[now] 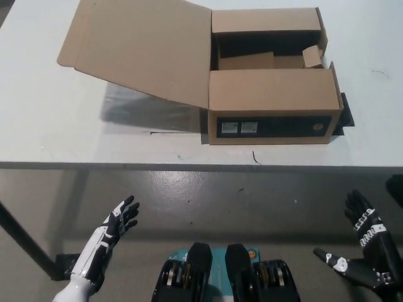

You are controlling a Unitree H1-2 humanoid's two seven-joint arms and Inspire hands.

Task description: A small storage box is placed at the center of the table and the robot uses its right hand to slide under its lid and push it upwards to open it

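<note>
A brown cardboard storage box [272, 104] stands on the white table [56, 135], its big lid [141, 50] swung up and over to the left, the dark inside showing. My black right hand [364, 251] hangs open below the table's front edge at the lower right, well clear of the box. My white left hand [110, 233] rests open at the lower left, also below the table edge and holding nothing.
A small loose cardboard flap [313, 56] sticks up inside the box at its right. Black tape [345, 110] shows at the box's right side. A dark table leg [22, 242] runs down at the far left over grey floor.
</note>
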